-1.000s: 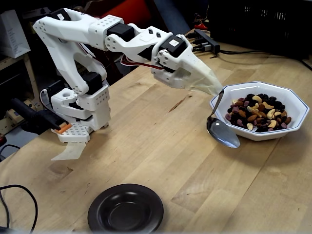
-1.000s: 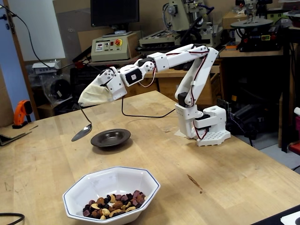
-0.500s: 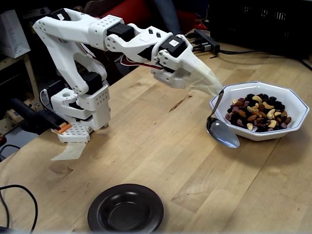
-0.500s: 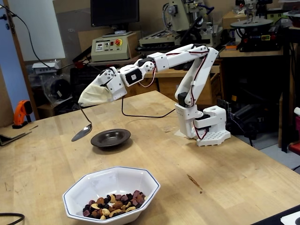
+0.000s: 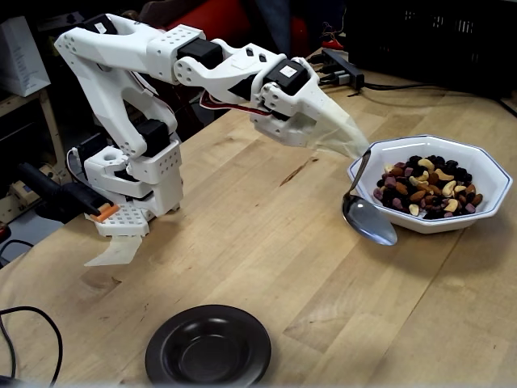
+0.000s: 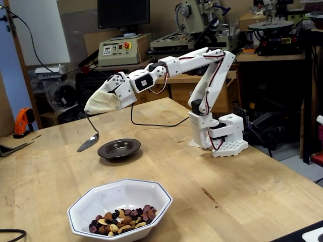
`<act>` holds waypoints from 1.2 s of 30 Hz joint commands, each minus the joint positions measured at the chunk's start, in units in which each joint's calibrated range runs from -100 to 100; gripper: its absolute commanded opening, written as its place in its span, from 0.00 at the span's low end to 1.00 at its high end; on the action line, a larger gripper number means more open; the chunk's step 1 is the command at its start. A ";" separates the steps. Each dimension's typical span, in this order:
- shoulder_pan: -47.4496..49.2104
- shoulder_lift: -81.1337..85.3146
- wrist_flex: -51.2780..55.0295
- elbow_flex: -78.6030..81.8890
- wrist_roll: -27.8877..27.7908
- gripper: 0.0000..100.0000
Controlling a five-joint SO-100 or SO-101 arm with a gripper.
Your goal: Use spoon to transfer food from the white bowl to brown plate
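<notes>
My gripper (image 5: 361, 149), its fingers wrapped in cream cloth, is shut on the thin handle of the silver spoon (image 5: 370, 222). The spoon hangs bowl-down and empty in the air, just left of the white bowl (image 5: 437, 225) in a fixed view. The octagonal bowl holds the food (image 5: 428, 187), a mix of nuts and dark pieces. The dark brown plate (image 5: 161, 346) lies empty near the front edge, far left of the bowl. From the opposite side, the gripper (image 6: 89, 112) holds the spoon (image 6: 88, 142) left of the plate (image 6: 107, 150), with the bowl (image 6: 96, 199) and food (image 6: 123, 222) nearest the camera.
The arm's white base (image 5: 133, 186) stands at the table's left. A black cable (image 5: 24, 319) loops at the front left corner. A power strip (image 5: 343, 69) lies at the back. Machines and a workbench (image 6: 166, 43) stand behind the table, an orange drill (image 6: 21, 121) to the left.
</notes>
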State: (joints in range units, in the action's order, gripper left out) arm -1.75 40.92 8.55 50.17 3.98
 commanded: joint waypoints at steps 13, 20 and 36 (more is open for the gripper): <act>5.68 0.72 -1.36 -3.80 0.15 0.04; 11.31 0.63 -1.36 -3.71 0.15 0.04; 23.90 0.63 -0.80 -3.71 0.15 0.04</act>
State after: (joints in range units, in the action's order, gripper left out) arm 20.15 40.92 8.55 50.17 4.03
